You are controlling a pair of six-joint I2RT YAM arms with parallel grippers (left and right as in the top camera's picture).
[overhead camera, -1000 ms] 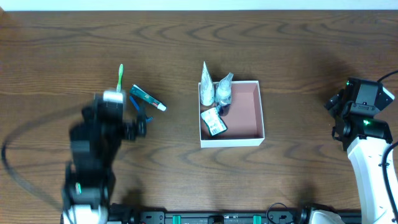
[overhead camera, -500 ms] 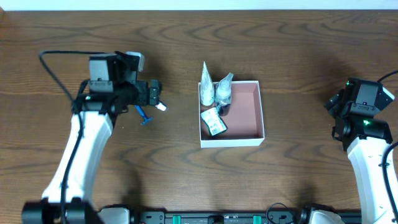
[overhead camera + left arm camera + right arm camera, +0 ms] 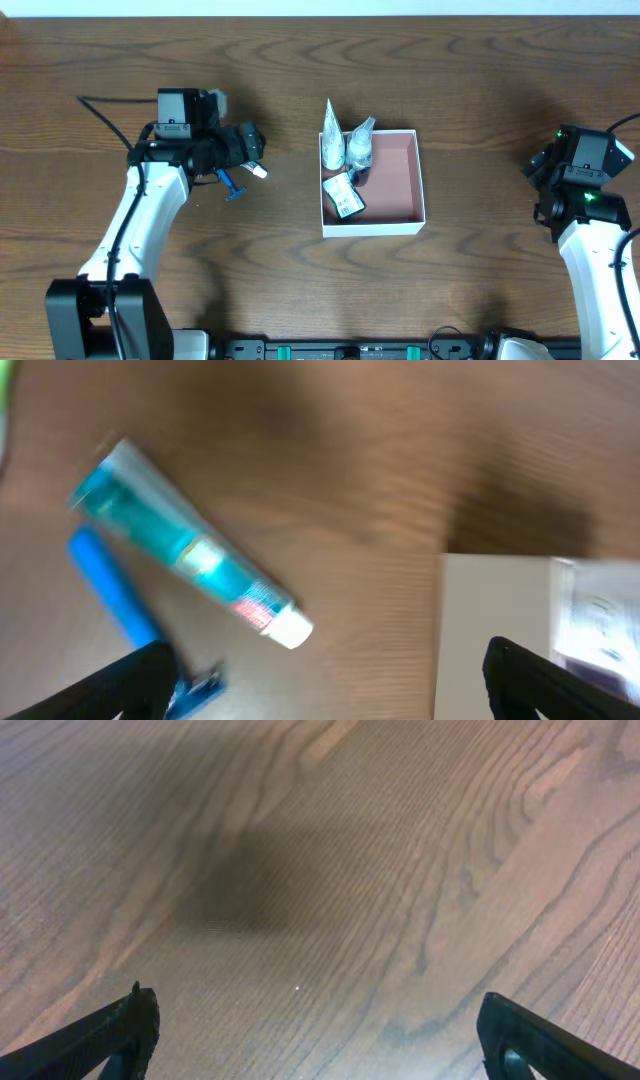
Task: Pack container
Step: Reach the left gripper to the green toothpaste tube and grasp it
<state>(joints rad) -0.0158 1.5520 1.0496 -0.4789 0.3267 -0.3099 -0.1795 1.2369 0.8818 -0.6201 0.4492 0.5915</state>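
Your left tool [image 3: 247, 148] has swung in toward the container [image 3: 395, 180], which sits between your 2 tools, and hangs open over the toothpaste [image 3: 185, 550] left of it: that tube looks next to pack. Your right tool [image 3: 320, 1030] stands open, well right of the container.

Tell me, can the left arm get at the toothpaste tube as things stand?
Probably yes. The left gripper hovers well above the toothpaste tube, fingers wide open, and nothing lies on the tube; only the blue razor sits close beside it.
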